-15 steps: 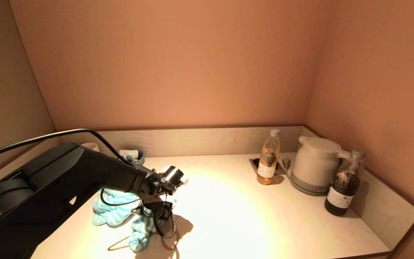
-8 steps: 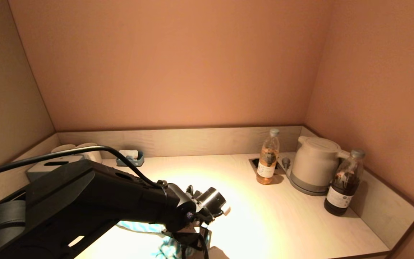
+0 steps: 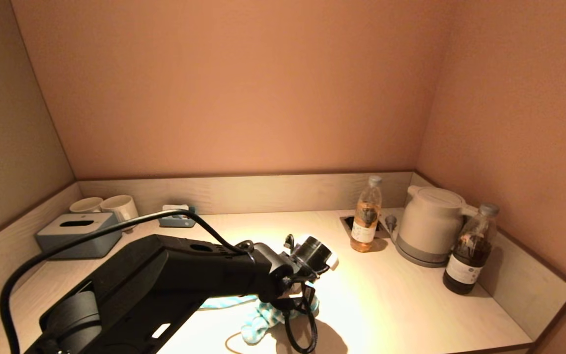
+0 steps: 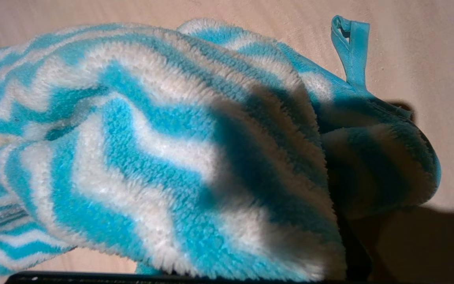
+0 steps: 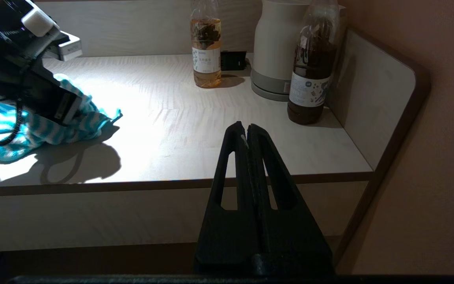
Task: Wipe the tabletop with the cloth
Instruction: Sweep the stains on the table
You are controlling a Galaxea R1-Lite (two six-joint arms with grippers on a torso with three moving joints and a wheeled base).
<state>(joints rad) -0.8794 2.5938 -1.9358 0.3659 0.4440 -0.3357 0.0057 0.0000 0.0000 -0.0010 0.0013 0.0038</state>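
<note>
The left gripper (image 3: 293, 307) is low over the middle of the tabletop (image 3: 401, 305), pressed down on the cloth (image 3: 263, 322). Its fingers are buried in the blue-and-white fabric, so whether they clamp it cannot be told. The cloth lies bunched on the tabletop, a loop tag (image 4: 351, 43) sticking out at one edge. The right gripper (image 5: 246, 132) hangs parked off the table's front edge, fingers pressed together on nothing. Well to the right stand a bottle (image 3: 366, 216), a kettle (image 3: 430, 223) and a dark bottle (image 3: 469, 250).
</note>
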